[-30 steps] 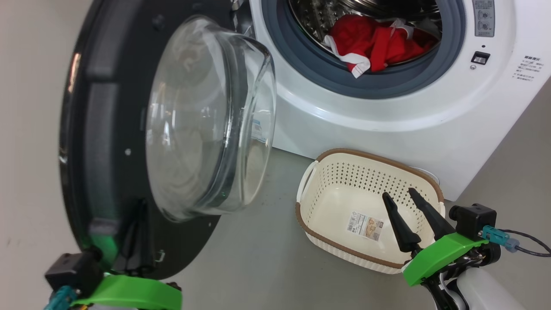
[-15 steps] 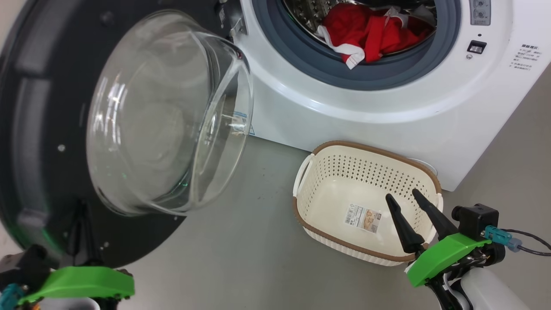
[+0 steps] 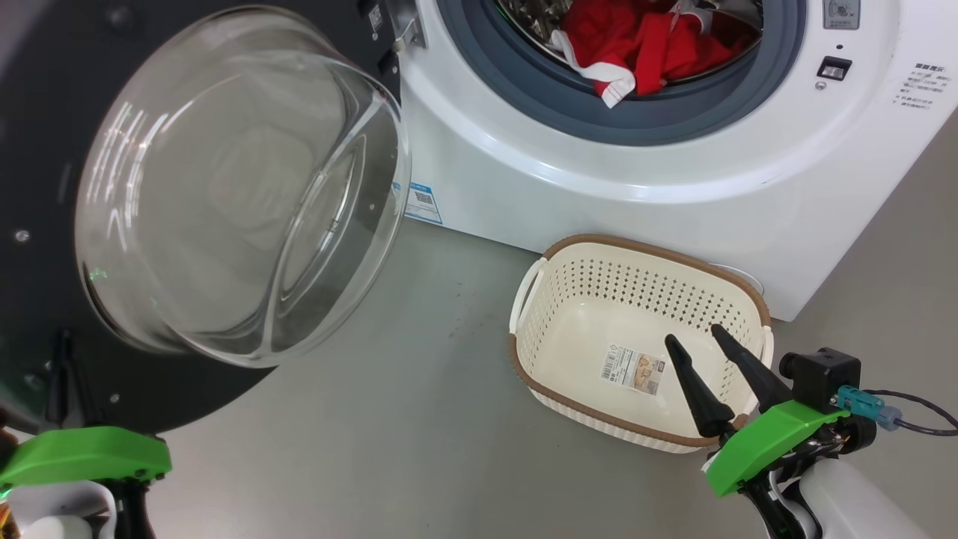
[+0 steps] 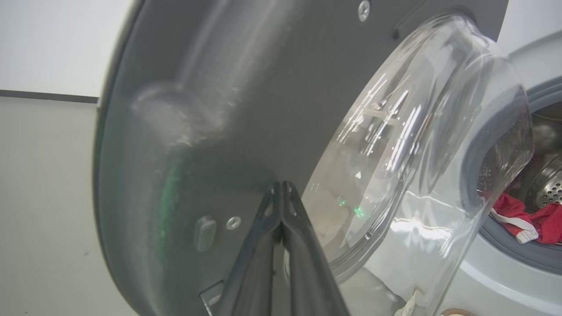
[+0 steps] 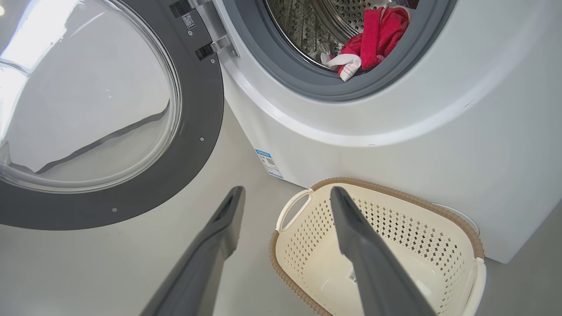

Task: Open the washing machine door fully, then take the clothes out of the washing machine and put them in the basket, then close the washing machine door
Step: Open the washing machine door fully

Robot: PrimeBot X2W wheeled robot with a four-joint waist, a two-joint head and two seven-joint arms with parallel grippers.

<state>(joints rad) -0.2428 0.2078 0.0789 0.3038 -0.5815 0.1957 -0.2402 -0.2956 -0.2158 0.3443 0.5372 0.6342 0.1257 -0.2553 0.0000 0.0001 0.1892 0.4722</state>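
The open washing machine door (image 3: 224, 187) stands between my left gripper (image 4: 281, 186), fingers pressed together, and the clothes (image 3: 644, 45) in the washing machine (image 3: 599, 172). One basket (image 3: 636, 247) sits in front, under my right gripper (image 3: 690, 335), fingers spread.

washing machine door (image 3: 209, 187) swung wider open, left claw (image 4: 281, 188) carried further left with it

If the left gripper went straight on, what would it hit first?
The shut left gripper would meet the dark inner face of the round, black-rimmed, glass-bowled washing machine door; it looks nearly touching.
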